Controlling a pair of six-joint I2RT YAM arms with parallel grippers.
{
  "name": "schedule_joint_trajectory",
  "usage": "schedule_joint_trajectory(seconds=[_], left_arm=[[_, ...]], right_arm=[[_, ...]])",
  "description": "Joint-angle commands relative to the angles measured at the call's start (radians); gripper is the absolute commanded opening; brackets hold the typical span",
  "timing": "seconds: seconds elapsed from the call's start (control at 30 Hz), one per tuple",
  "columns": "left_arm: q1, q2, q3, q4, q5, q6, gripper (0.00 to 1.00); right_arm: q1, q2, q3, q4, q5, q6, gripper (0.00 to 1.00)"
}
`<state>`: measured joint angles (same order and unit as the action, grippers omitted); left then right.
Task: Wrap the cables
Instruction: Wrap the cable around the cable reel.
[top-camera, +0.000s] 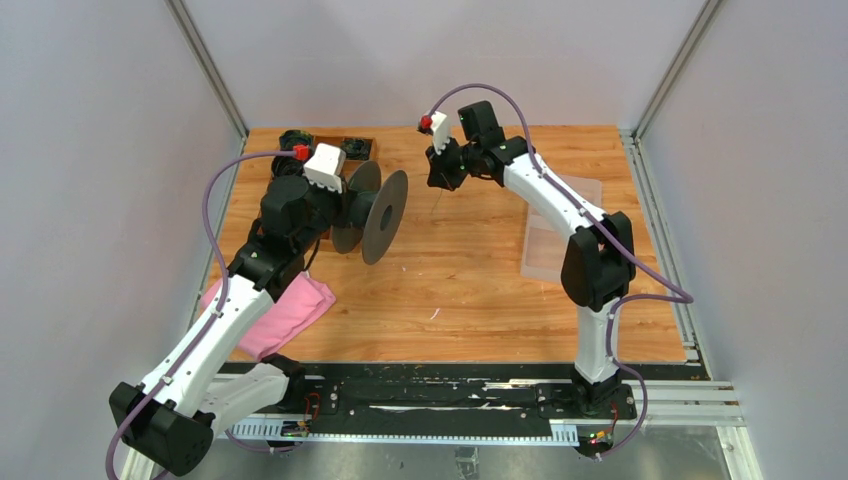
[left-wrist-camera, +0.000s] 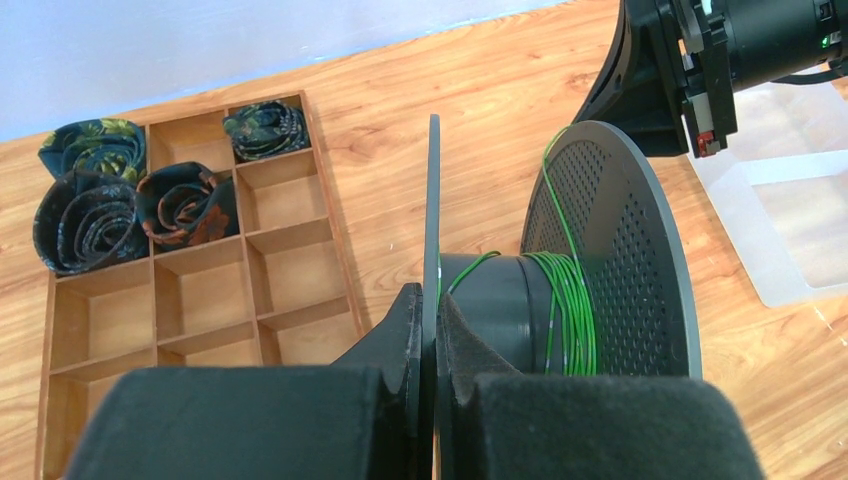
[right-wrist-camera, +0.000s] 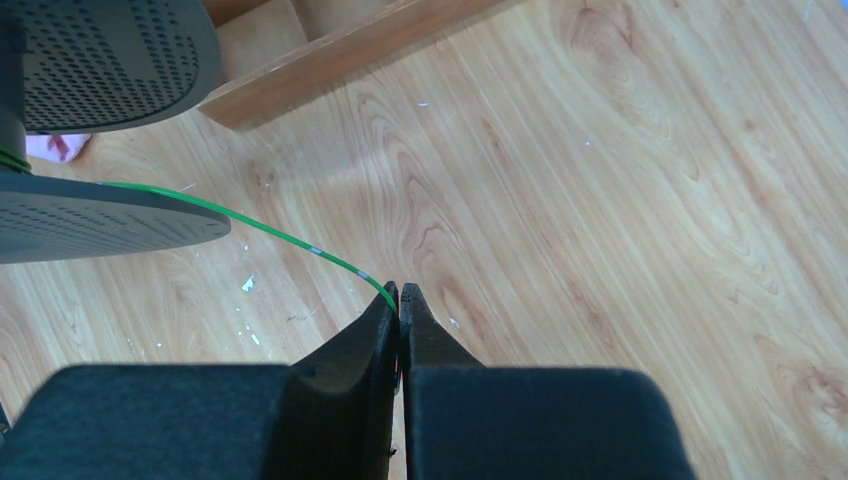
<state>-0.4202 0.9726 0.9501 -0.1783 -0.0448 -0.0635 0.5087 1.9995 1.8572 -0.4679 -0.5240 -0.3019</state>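
The wooden table (top-camera: 480, 270) carries at its far left a compartmented wooden tray (left-wrist-camera: 340, 250) with rolled patterned ties (left-wrist-camera: 85, 225) in its far cells, and just right of it a grey spool (left-wrist-camera: 620, 260) with its 2 flanges upright. The left gripper (left-wrist-camera: 428, 300) has its jaws clamped narrow on the rim of the spool's nearer flange. The green wire (left-wrist-camera: 570, 300) lies in several turns on the hub against the perforated flange, and 1 strand runs over that rim to the right gripper (right-wrist-camera: 399, 295), whose jaws pinch it.
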Motion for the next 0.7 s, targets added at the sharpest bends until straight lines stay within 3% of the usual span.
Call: schedule_joint_trajectory(seconds=[0.0, 0.67], left_arm=[[0.01, -0.035, 0.056, 0.065, 0.0, -0.02, 0.0], [0.042, -0.015, 0.107, 0.034, 0.08, -0.17, 0.0]], right_arm=[[-0.029, -0.011, -0.044, 0.032, -0.009, -0.001, 0.02], [-0.027, 0.052, -0.193, 0.205, -0.172, 0.256, 0.01]])
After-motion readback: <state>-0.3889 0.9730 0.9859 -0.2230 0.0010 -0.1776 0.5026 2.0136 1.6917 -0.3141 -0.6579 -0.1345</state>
